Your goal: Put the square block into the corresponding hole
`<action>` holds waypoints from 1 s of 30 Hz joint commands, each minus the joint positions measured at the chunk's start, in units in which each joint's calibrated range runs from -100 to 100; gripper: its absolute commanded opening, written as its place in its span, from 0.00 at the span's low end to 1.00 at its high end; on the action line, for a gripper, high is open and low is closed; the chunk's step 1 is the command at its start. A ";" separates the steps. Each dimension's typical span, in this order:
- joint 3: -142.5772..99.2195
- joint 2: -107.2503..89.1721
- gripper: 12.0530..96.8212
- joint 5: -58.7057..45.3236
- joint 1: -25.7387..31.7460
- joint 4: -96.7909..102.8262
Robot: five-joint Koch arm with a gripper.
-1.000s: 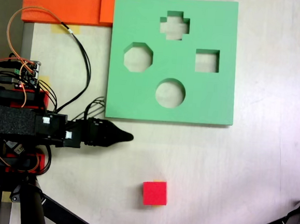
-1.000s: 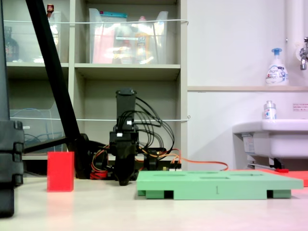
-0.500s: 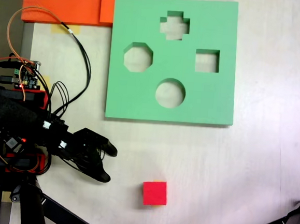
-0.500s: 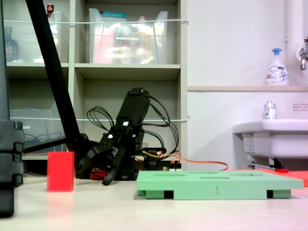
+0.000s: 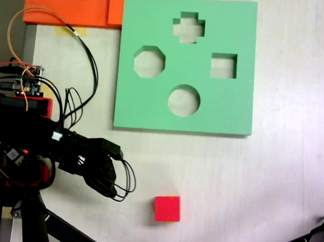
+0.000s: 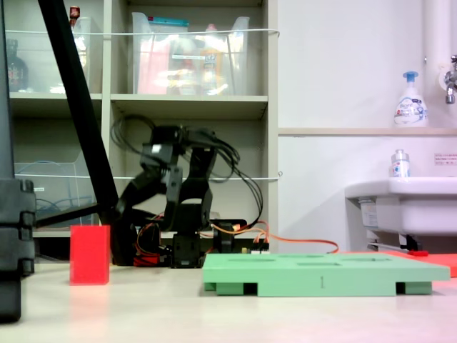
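Observation:
The square block (image 5: 167, 208), a red foam cube, rests on the table below the green foam board (image 5: 230, 115); from the side it stands at the far left (image 6: 90, 254). The corresponding hole (image 5: 223, 66) is the square cutout at the board's right. My gripper (image 5: 113, 173) hovers left of the cube, raised off the table and tipped downward (image 6: 128, 207). Its jaws look spread apart, with nothing between them. A gap of roughly one cube width separates gripper and cube.
The board also has cross (image 5: 188, 28), octagon (image 5: 149, 62) and round (image 5: 184, 100) cutouts. Orange foam slabs (image 5: 70, 1) lie at top left. Loose cables (image 5: 91, 59) loop beside the arm base. Tripod legs (image 5: 63, 228) cross the bottom edge.
The arm swung away from the board's edge toward the cube, and the gripper opened. It has now lifted off the table and tipped downward. Cube and board have not moved.

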 commanded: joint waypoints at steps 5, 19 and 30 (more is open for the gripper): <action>34.91 33.97 0.72 0.10 0.34 -21.64; 65.32 76.71 0.86 -4.35 -1.76 -30.02; 67.21 90.25 0.86 -6.94 -2.83 -29.63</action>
